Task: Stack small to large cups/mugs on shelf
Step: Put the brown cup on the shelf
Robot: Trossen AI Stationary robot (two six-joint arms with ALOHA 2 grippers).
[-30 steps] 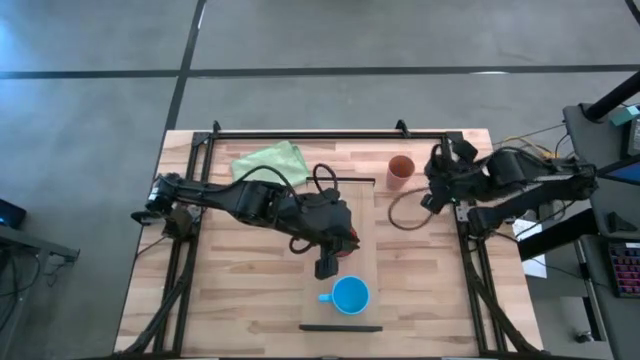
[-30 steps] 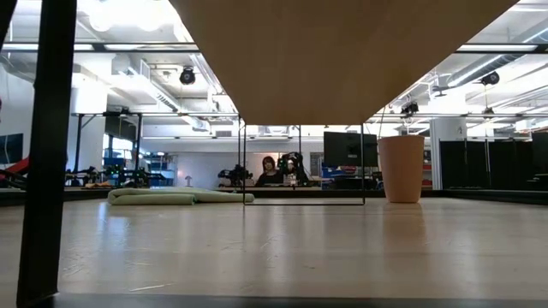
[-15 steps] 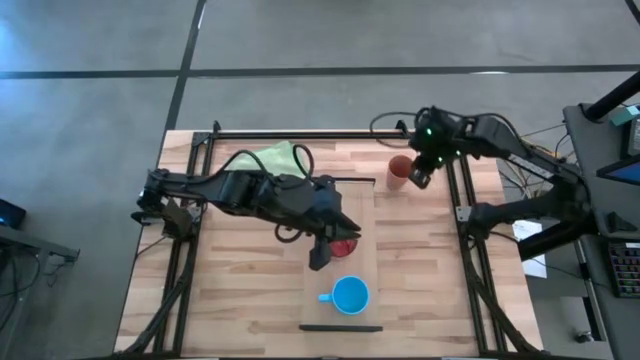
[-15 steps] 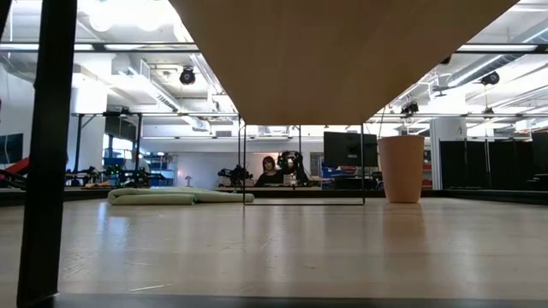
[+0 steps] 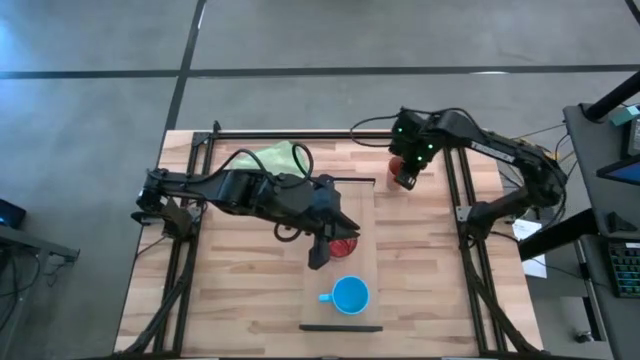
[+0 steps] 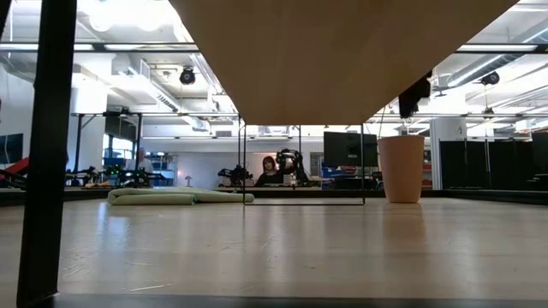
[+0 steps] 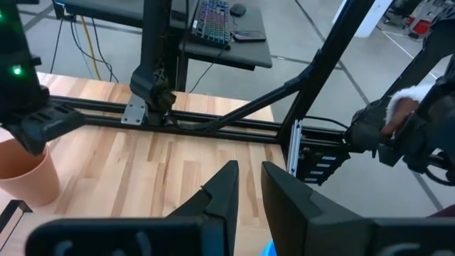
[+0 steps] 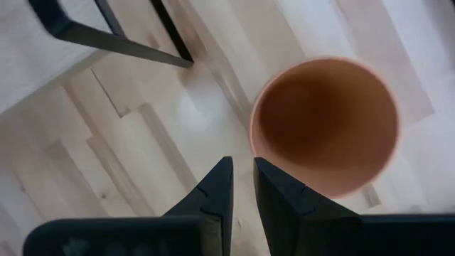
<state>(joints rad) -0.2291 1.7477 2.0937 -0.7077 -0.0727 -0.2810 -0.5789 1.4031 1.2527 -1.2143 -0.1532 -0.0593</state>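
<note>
Now, change: the right gripper (image 5: 404, 180) has moved in over the orange-terracotta cup (image 8: 323, 124) since half a second ago and covers most of it from above; the left arm has not shifted.
Right gripper: poised over the cup's rim, its fingers (image 8: 220, 188) nearly pressed together with only a thin slit between them, holding nothing.
Left gripper (image 5: 318, 262): over the shelf (image 5: 363, 215) beside the red cup (image 5: 345, 246); its fingers (image 7: 226, 192) also stand close together with a narrow gap, gripping nothing.
Orange-terracotta cup: upright on the slatted table (image 5: 240, 300) near the far right corner, off the shelf, handleless, tapering toward its base, empty inside.
Blue mug (image 5: 349, 295): on the shelf toward the near end, handle pointing to the left arm's side, empty.
Red cup: on the shelf, partly hidden by the left arm; contents cannot be told.
Green cloth (image 5: 268, 160): crumpled on the table at the far side.
</note>
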